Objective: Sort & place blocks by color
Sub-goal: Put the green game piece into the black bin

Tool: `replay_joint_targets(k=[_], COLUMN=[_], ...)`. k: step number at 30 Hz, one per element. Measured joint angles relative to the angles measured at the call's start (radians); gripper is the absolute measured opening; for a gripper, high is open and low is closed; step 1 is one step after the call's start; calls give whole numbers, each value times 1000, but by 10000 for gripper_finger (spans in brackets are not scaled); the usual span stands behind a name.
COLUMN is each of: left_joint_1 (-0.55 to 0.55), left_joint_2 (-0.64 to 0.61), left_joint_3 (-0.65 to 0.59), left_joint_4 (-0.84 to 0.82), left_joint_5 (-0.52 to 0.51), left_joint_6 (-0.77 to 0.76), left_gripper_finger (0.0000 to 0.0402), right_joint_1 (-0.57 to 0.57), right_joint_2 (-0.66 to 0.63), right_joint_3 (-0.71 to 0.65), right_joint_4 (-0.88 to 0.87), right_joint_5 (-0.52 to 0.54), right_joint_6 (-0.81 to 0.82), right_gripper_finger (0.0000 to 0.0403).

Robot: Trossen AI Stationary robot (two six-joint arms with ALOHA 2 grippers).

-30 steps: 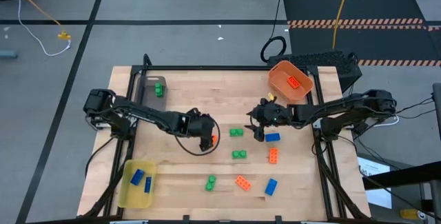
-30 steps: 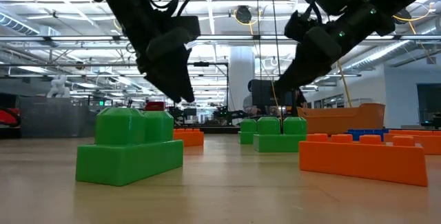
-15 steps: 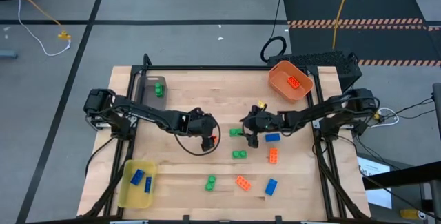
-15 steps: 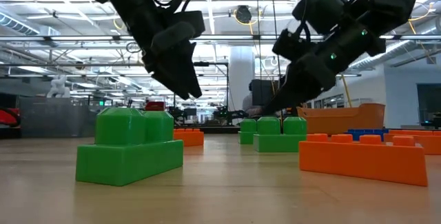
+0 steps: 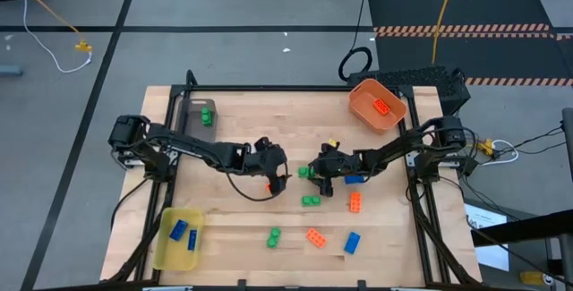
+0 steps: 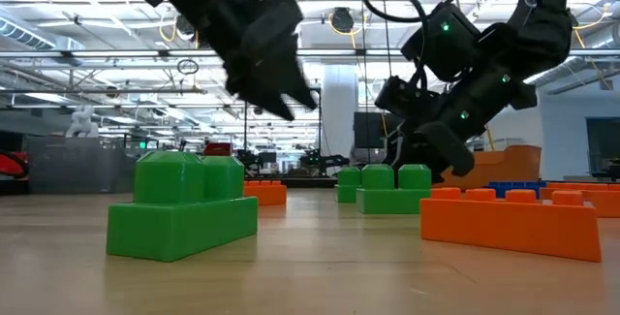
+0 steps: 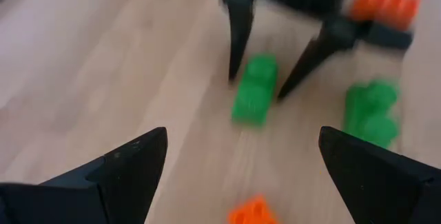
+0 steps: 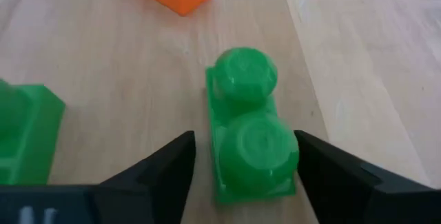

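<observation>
- Wooden table (image 5: 242,121): both arms reach in toward its middle.
- Left arm (image 5: 192,149): extends from the left edge. The left gripper (image 5: 276,171) is over the table centre, its fingers spread wide in the left wrist view with nothing between them. An orange block (image 5: 269,186) lies at the gripper's edge in the high view.
- Right arm (image 5: 403,148): extends from the right edge. The right gripper (image 8: 241,165) is low over a green block (image 8: 249,145), its fingers open and straddling the block on both sides. Contact between the fingers and the block cannot be told. This block lies at mid-table (image 5: 304,172).
- Orange bin (image 5: 390,121): far right corner, holding one orange brick (image 5: 382,106).
- Yellow bin (image 5: 164,246): near left corner, holding two blue bricks (image 5: 179,230).
- Grey bin (image 5: 192,112): far left corner, holding one green brick (image 5: 207,115).
- Loose blocks remaining on the table, all near and right of centre:
  - second green block (image 5: 311,201), just near of the right gripper;
  - third green block (image 5: 273,235), toward the near edge;
  - blue block (image 5: 355,179), beside the right arm;
  - second blue block (image 5: 352,242), near edge;
  - orange block by the right side (image 5: 354,202);
  - orange block at the near edge (image 5: 315,236).
</observation>
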Motion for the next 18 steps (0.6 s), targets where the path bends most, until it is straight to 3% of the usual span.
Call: replay_joint_targets(k=[7,13,18], left_joint_1=[35,46,34], left_joint_2=[0,0,0], left_joint_3=[0,0,0], left_joint_4=[64,68,99], left_joint_5=[3,4,29], left_joint_6=[25,37,148], left_gripper_finger=[379,379,379], right_joint_1=[0,0,0], right_joint_2=[15,5,-55], right_joint_3=[0,-1,-1], right_joint_4=[44,43,59], right_joint_5=[4,4,6], right_joint_6=[-19,-22,-67], right_gripper_finger=[117,117,117])
